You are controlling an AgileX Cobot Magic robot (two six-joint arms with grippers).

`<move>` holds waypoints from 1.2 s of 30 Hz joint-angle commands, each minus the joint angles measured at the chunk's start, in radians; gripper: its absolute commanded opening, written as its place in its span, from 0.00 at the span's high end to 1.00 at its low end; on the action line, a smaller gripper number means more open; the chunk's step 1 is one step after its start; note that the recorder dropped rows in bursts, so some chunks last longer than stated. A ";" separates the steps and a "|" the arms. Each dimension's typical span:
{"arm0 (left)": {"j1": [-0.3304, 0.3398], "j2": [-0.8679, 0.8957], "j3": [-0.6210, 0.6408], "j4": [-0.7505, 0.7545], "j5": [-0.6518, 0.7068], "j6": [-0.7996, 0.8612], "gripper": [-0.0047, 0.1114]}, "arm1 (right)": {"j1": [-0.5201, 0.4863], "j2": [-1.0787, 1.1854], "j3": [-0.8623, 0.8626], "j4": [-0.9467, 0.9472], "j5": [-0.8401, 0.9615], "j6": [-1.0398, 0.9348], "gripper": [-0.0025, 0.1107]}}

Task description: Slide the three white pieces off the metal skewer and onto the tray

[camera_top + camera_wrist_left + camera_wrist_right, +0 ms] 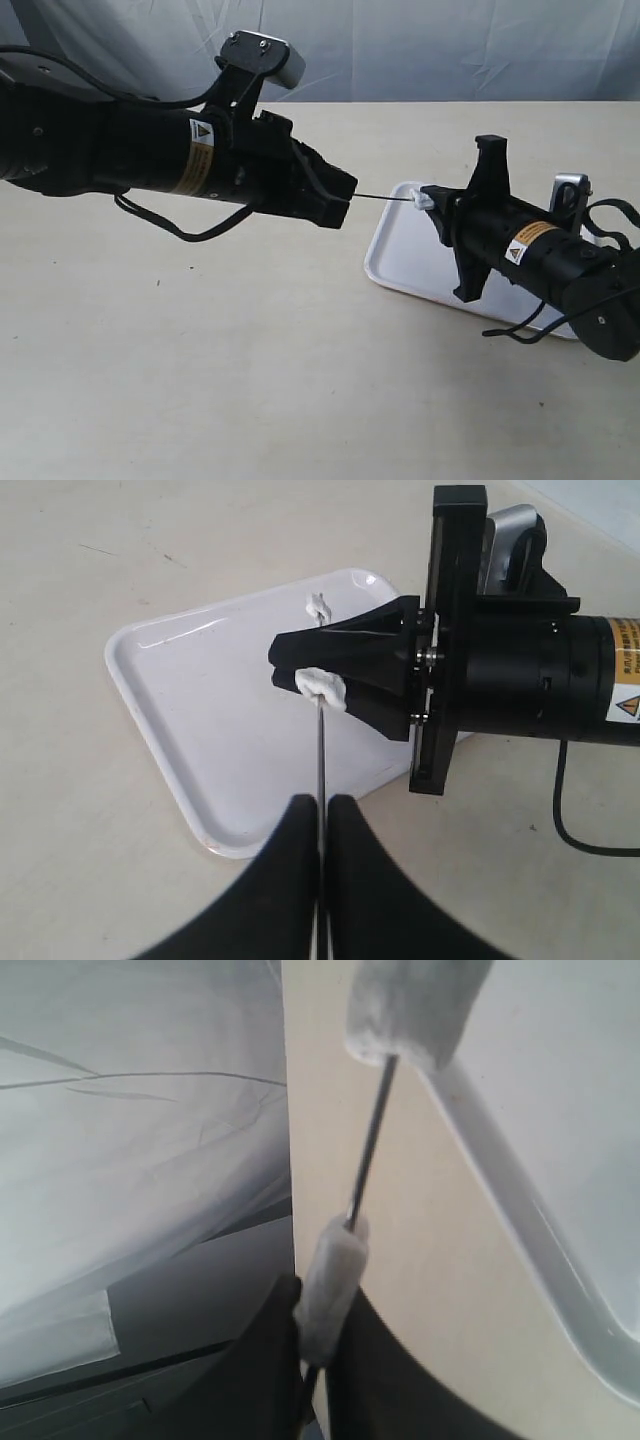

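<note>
White piece (pixel 320 687) — inside right claw (pixel 278 665)

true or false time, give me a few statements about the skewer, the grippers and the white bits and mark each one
1. The left gripper is shut on the metal skewer. True.
2. The right gripper is open and clear of the skewer. False: it is closed on a skewered white piece.
3. A loose white piece lies on the tray. False: both white pieces are on the skewer.
4. The skewer lies flat on the tray. False: it is held in the air between the two grippers.
</note>
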 commanded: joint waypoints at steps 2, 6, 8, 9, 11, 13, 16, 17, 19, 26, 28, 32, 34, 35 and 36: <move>0.002 -0.007 -0.005 0.010 0.019 -0.002 0.96 | 0.000 -0.001 0.001 -0.039 0.007 -0.127 0.98; 0.002 -0.007 -0.005 0.019 -0.004 -0.006 0.96 | 0.000 -0.005 0.001 -0.039 -0.039 -0.207 0.98; 0.002 -0.007 -0.005 0.019 -0.008 -0.006 0.96 | 0.000 -0.014 0.001 -0.042 -0.039 -0.233 0.98; 0.002 -0.007 -0.005 0.019 -0.010 -0.006 0.96 | 0.000 -0.023 0.001 -0.042 -0.039 -0.259 0.98; 0.002 -0.007 -0.005 0.019 -0.010 -0.006 0.96 | 0.000 -0.040 0.001 -0.050 -0.039 -0.299 0.98; 0.002 -0.007 -0.005 0.019 -0.010 -0.006 0.93 | 0.000 -0.064 0.001 -0.067 -0.035 -0.345 0.98; 0.002 -0.007 -0.005 0.019 -0.010 -0.006 0.82 | 0.000 -0.105 0.001 -0.088 0.033 -0.399 0.98; 0.002 -0.007 -0.005 0.019 -0.010 -0.006 0.78 | 0.000 -0.115 0.001 -0.095 0.054 -0.415 0.98; 0.002 -0.005 -0.005 0.019 -0.010 -0.006 0.69 | 0.000 -0.133 0.001 -0.127 0.087 -0.446 0.98; 0.002 0.057 -0.005 0.019 -0.139 -0.004 0.51 | 0.000 -0.201 0.001 -0.171 0.093 -0.479 0.98; 0.002 0.075 -0.005 0.019 -0.157 -0.004 0.48 | 0.000 -0.231 -0.001 -0.167 0.129 -0.531 0.98; 0.015 0.078 -0.005 0.019 -0.214 0.017 0.48 | -0.024 -0.297 -0.001 -0.197 0.263 -0.620 0.98; 0.032 0.080 -0.005 0.019 -0.238 0.017 0.48 | -0.049 -0.330 -0.001 -0.240 0.297 -0.620 0.98; 0.050 0.082 -0.005 0.019 -0.255 0.017 0.48 | -0.065 -0.368 -0.001 -0.283 0.308 -0.620 0.98; 0.055 0.089 -0.005 0.019 -0.271 0.014 0.48 | -0.071 -0.385 -0.001 -0.295 0.308 -0.620 0.98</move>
